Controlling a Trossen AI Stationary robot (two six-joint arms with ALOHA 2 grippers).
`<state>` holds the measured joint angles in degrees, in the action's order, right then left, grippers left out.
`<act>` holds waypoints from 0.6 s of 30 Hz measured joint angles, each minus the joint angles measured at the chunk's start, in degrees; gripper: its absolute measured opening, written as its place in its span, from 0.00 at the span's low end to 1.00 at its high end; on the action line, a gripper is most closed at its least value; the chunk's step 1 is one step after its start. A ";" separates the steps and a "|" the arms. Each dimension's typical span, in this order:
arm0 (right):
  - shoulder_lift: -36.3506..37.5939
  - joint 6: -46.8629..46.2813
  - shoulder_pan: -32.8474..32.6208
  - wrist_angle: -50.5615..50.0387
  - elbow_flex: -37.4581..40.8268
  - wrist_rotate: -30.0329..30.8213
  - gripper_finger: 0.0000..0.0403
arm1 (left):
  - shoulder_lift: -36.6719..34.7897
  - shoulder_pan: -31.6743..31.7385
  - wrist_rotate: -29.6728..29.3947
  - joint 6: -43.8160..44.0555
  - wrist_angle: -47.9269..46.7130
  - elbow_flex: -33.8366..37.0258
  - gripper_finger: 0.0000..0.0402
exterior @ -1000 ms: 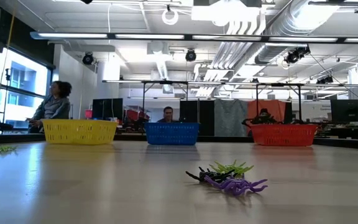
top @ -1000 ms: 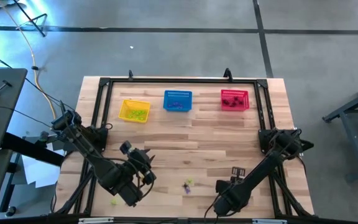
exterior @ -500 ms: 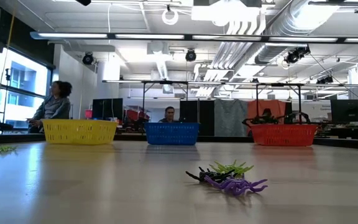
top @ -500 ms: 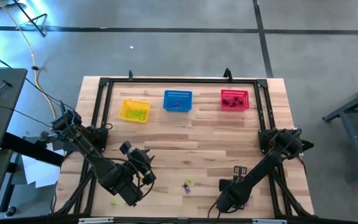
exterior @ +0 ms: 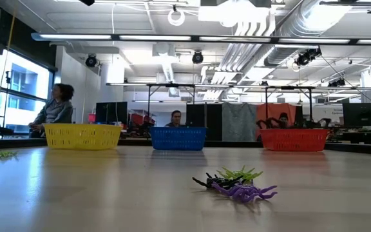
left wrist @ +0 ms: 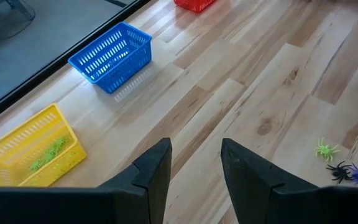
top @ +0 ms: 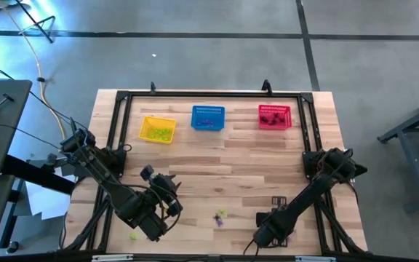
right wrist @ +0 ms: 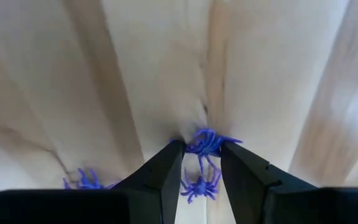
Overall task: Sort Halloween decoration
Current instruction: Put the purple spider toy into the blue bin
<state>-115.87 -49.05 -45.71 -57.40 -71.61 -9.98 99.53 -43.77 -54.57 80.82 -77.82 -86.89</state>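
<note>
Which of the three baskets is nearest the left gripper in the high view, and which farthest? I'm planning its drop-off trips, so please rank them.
Measured from the left gripper, at the table's near left:
1. Yellow basket, far edge, left, almost straight ahead of the gripper.
2. Blue basket, far edge, middle.
3. Red basket, far edge, right, diagonally across the table.

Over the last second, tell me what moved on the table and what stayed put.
Only the right end effector moved: it slid slightly toward the table's near right edge, now low over purple spiders, fingers apart. Nothing was taken or released. The left end effector, the spider cluster and the baskets kept their places.
</note>
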 joint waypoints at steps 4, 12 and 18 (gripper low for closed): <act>0.00 0.29 -0.02 0.97 0.00 0.26 0.28 | 0.01 0.00 -0.04 0.00 0.20 0.00 0.33; 0.13 -0.89 0.36 1.97 -0.36 2.27 0.19 | 0.01 0.00 -0.11 -0.02 0.97 0.00 0.33; 0.14 -2.22 0.94 2.79 -0.50 2.93 0.02 | 0.02 0.00 -0.21 -0.04 1.29 0.00 0.33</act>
<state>-115.74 -51.27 -44.77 -54.61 -72.12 -7.05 99.55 -43.77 -54.78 80.77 -76.53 -86.89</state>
